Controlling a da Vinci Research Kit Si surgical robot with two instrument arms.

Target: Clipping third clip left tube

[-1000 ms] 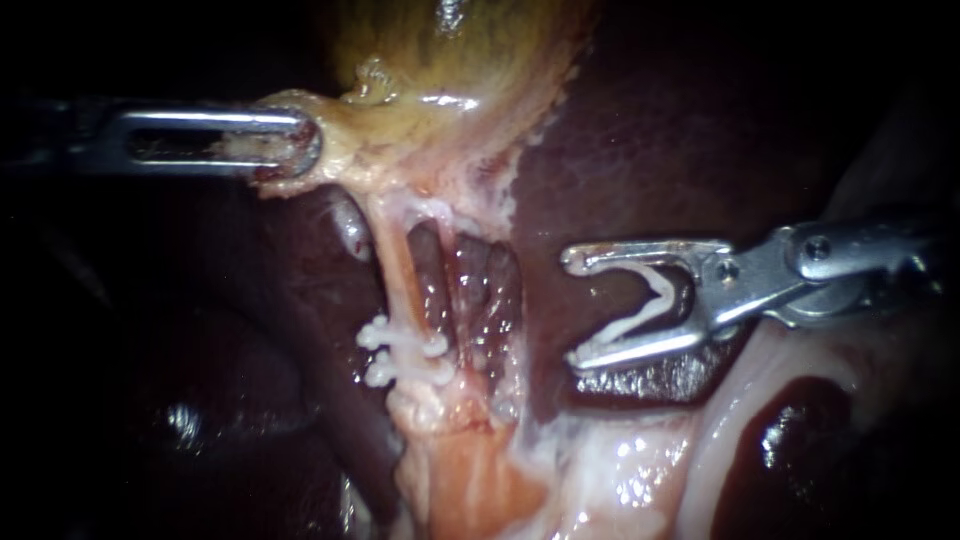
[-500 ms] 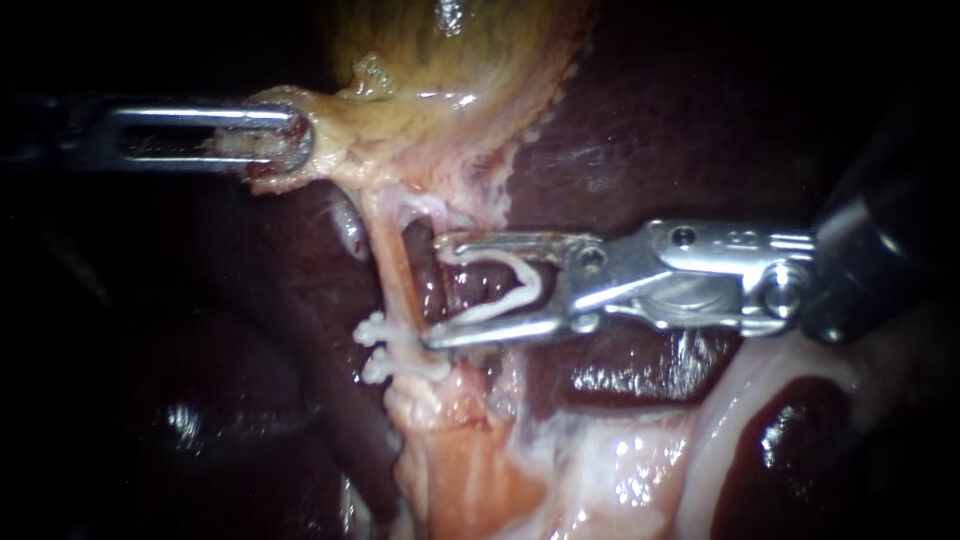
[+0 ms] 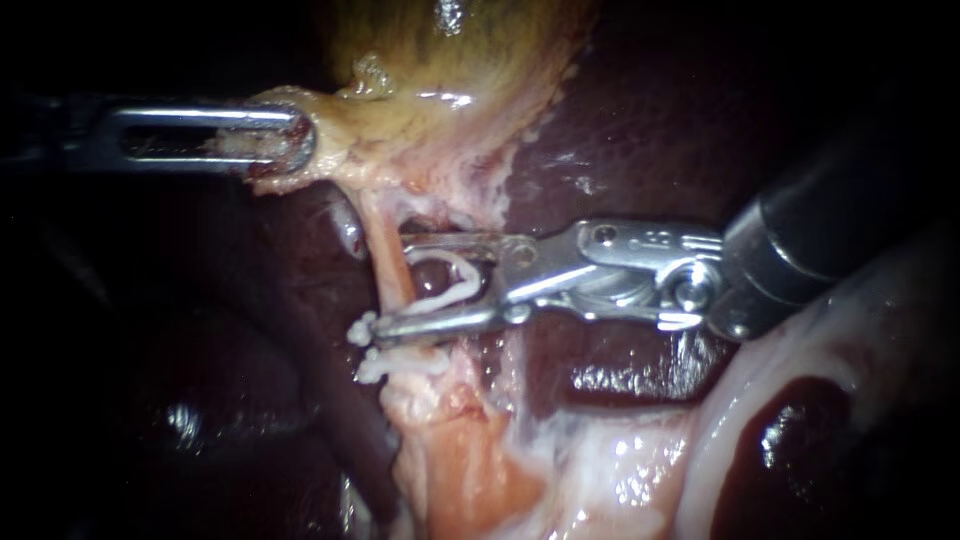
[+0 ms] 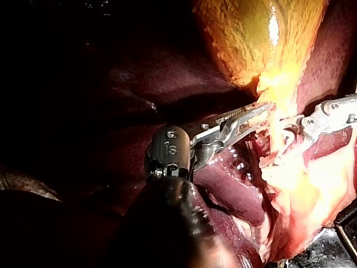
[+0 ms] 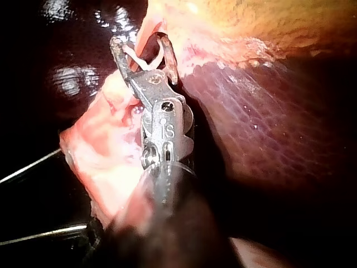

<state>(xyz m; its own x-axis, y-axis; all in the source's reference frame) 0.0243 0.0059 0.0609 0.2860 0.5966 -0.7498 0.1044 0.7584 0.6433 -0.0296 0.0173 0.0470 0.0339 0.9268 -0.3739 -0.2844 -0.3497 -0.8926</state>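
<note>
Steel jaws of my right instrument (image 3: pixel 388 285) stand wide apart in the endoscope view. They carry an unclosed white clip (image 3: pixel 452 285) whose two legs lie along their inner faces. The left tube (image 3: pixel 392 262), a pale pink strand, runs down from the gallbladder (image 3: pixel 450 80) toward the pale tissue (image 3: pixel 450 470) below. Its long axis crosses the jaws almost at right angles. The tube lies inside the mouth of the jaws: the lower jaw reaches past it, and the upper jaw ends about at its edge. Two applied clips (image 3: pixel 385 368) sit on the tube just below the lower jaw, the nearer one touching it or very nearly. My left instrument (image 3: pixel 300 142), well apart up the tube, is clenched on the gallbladder's yellowish lower edge and holds it out sideways, so the tube looks taut.

From the left wrist, the same grasp shows. My right instrument comes toward it from the far side of the tube, over the dark liver (image 4: pixel 167 72).

From the right wrist, the tube passes between the two jaw tips, ahead of the clip's bend. I judge that the coming squeeze turns on this: the tube must sit deep enough for both legs to span it, clear of the neighbouring clips.
</note>
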